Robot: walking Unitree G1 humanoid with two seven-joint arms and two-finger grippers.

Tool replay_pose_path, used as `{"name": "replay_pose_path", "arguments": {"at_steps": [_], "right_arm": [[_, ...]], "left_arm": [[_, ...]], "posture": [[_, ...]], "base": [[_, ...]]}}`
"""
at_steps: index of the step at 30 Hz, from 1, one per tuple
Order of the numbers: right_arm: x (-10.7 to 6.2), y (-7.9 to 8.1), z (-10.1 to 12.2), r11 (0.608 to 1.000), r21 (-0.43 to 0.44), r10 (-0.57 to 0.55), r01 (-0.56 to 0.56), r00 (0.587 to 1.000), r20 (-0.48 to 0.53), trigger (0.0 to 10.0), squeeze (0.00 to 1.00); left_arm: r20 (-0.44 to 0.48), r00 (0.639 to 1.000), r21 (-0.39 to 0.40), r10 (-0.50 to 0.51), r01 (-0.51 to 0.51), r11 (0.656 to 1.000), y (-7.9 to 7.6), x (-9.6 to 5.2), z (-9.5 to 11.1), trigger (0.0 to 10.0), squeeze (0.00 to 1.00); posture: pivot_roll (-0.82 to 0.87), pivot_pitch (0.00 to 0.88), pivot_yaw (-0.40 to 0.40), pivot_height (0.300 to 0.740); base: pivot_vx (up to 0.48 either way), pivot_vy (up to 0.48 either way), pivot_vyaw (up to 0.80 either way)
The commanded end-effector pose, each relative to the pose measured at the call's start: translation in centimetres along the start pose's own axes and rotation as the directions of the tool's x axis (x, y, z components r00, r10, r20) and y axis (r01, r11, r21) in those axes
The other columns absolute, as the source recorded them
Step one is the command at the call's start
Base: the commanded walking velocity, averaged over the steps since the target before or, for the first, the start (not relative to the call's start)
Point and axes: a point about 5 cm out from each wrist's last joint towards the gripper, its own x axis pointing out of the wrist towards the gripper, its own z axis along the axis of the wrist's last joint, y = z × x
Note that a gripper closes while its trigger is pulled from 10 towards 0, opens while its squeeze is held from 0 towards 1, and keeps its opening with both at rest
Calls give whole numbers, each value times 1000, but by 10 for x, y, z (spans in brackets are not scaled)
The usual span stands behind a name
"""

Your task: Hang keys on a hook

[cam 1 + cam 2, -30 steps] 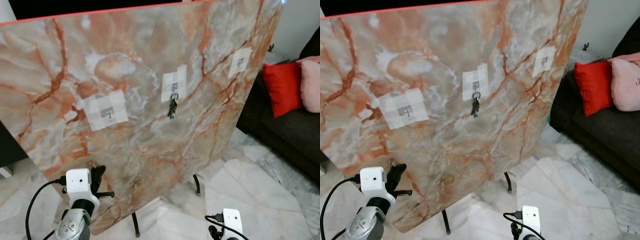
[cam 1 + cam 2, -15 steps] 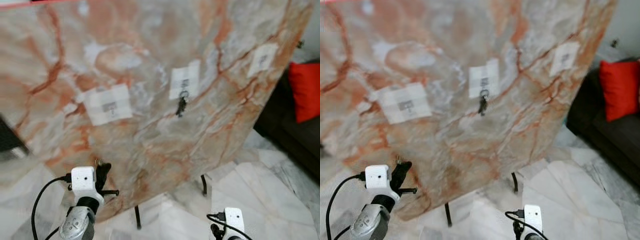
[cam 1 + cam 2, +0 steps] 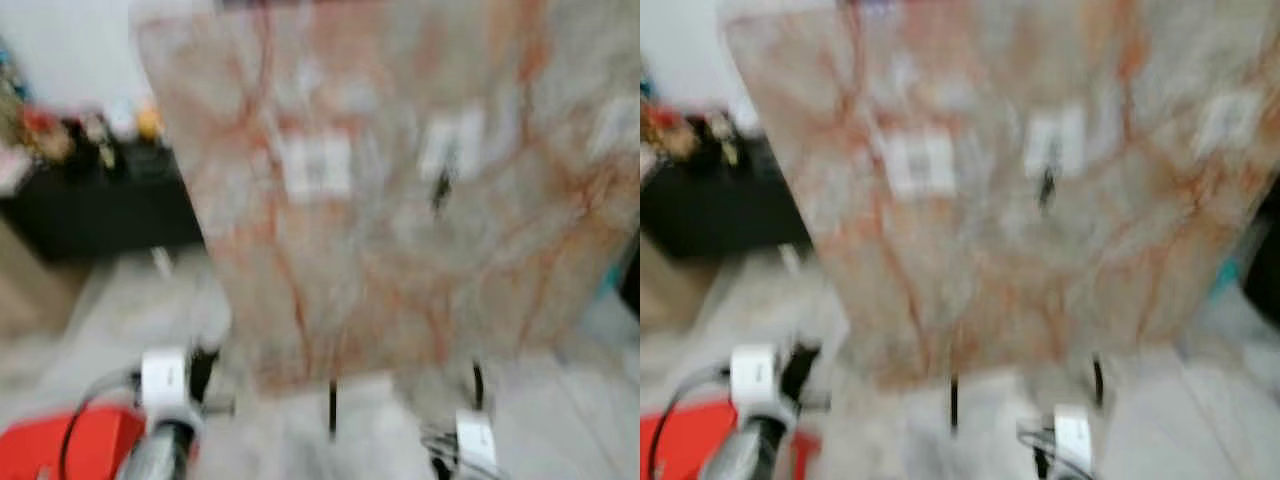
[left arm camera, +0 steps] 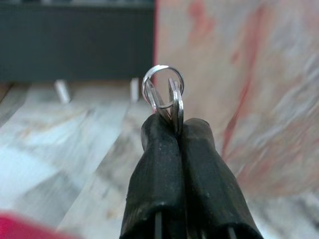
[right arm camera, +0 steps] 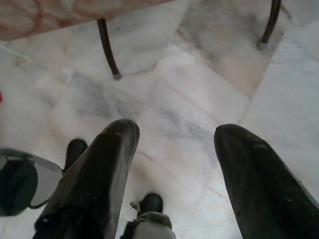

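**Keys pinched tight, board a blur ahead**

On the left, the left pincer (image 4: 174, 132) is closed on a set of keys (image 4: 167, 97), the two black fingers pressed together with only the ring and the key tops poking out past the tips. In the head views that arm sits low, near the bottom edge, just before the lower corner of the marbled board (image 3: 400, 230), which stands on thin dark legs (image 5: 108, 50) over a pale marble floor (image 5: 199, 89). A red thing shows at the bottom left corner; it is too blurred to name.

Moving across the board, three pale taped patches sit well apart in a row. The left patch (image 3: 317, 165) looks bare (though the smear hides any hook on it). The middle patch (image 3: 450, 148) has a dark bunch (image 3: 440, 190) hanging just under it, probably other keys. The right patch (image 3: 1230, 118) is near the board's edge.

On the far right, the right pincer (image 5: 174, 154) hangs idle, its fingers spread wide and pointing at the floor.

The risks, as I judge them: both head views are heavily blurred, so aiming the ring at a small hook now would likely miss. Nearly the whole ring stands free, but the fingertips may still strike the board. Letting go before the ring is seated would drop the keys to the floor.
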Motion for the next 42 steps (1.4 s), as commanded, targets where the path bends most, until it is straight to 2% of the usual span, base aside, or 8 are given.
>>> {"name": "replay_pose_path", "arguments": {"at_steps": [1,12,26,28,32,42], "right_arm": [[-1,-8,-2,1000,2,-25,25,1000,-11,10000,0],[-1,-8,-2,1000,-2,-23,23,1000,-10,10000,0],[-1,-8,-2,1000,3,-24,24,1000,-7,10000,0],[-1,-8,-2,1000,0,-24,24,1000,-10,10000,0],[-1,-9,-2,1000,-4,-23,23,1000,-9,10000,0],[-1,-9,-1,1000,3,-23,23,1000,0,10000,0]], "left_arm": [[20,999,0,-27,27,1000,-7,3,5,10000,0],[33,999,-9,-37,37,999,-9,4,7,10000,0],[43,997,-13,-59,59,998,-14,8,11,10000,0],[43,997,-12,-62,62,998,-14,8,11,10000,0],[42,997,-2,-72,72,997,-15,10,11,10000,0],[36,994,48,-101,99,994,-19,11,12,10000,0]], "posture": [[107,0,-45,740],[108,0,-46,740],[107,0,-50,740],[107,0,-50,740],[106,0,-51,740],[106,0,-52,740]], "base": [[0,0,-775],[0,0,-743],[0,0,0],[0,0,-775],[0,0,-764],[0,0,0]]}}
